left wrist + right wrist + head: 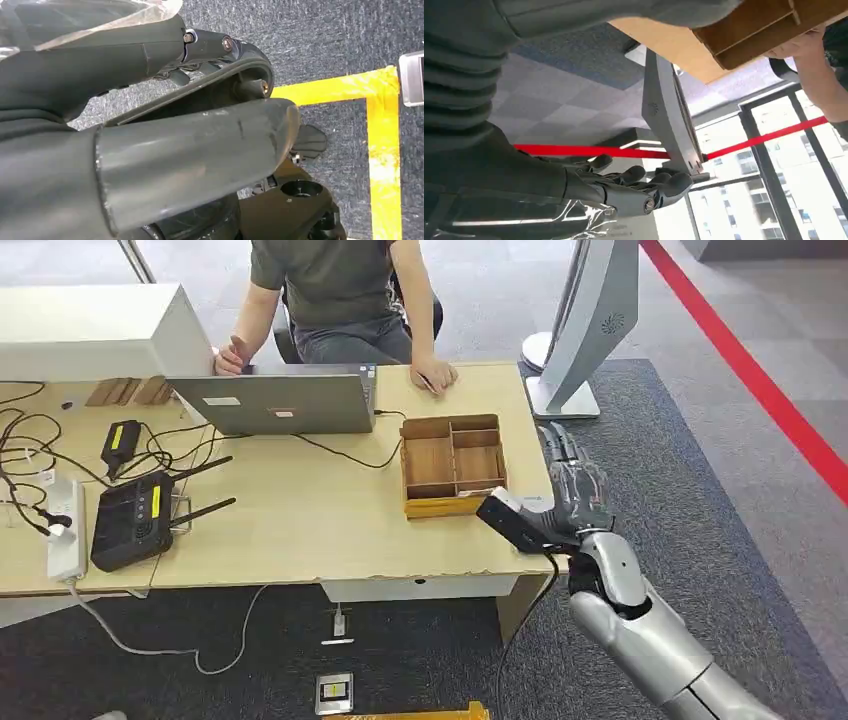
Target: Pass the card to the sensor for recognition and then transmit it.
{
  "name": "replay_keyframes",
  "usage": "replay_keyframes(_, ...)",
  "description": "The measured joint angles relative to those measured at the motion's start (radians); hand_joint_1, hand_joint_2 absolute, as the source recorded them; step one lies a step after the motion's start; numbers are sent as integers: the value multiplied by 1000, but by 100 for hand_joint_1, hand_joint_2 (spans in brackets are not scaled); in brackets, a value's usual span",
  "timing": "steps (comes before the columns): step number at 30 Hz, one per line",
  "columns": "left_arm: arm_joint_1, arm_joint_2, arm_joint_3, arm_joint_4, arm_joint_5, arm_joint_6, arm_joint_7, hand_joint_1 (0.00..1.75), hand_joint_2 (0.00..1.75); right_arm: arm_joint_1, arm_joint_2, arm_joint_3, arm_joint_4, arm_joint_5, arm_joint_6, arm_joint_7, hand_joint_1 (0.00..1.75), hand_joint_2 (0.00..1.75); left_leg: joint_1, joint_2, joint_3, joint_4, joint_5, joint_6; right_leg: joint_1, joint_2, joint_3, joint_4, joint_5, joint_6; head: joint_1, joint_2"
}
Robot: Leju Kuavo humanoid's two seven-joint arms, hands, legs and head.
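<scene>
A black sensor (510, 520) with a cable hanging from it sits on my right wrist, above the table's front right corner. My right hand (578, 490) hovers just to its right, beside the table edge, fingers stretched forward. In the right wrist view my right hand (634, 187) has its fingers straight and apart with nothing between them. A small pale patch (531, 502) shows between the sensor and the hand; I cannot tell whether it is the card. My left hand (190, 150) hangs over the carpet and holds nothing.
A wooden divided tray (405, 475) stands left of the sensor. A person (340, 290) sits behind the table at a laptop (280, 400). A router (135, 520) and a power strip (65, 525) lie left. A white stand (590, 330) rises behind the table's right end.
</scene>
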Motion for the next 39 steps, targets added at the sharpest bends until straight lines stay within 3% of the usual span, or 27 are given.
replay_keyframes(8,-2,0,3,0,-6,0,2,0,0,45,69,2,10,167,-5,-3,0,175,0,0,0,0,0,0,0,0,0,0,0,0,0,0)
replay_keyframes(17,-2,0,3,0,-5,-2,4,0,0,41,141,2,115,244,-6,-17,0,175,0,0,-1,0,0,0,0,0,0,0,0,0,0,0)
replay_keyframes(24,-2,-1,4,0,-5,-2,6,0,0,7,191,4,215,367,6,14,0,175,0,0,-1,0,0,0,0,0,0,0,0,0,0,0)
replay_keyframes(39,-3,-1,11,0,-5,-6,-13,0,0,-66,272,10,372,411,48,8,0,175,0,0,-1,0,0,0,0,0,0,0,0,0,0,0)
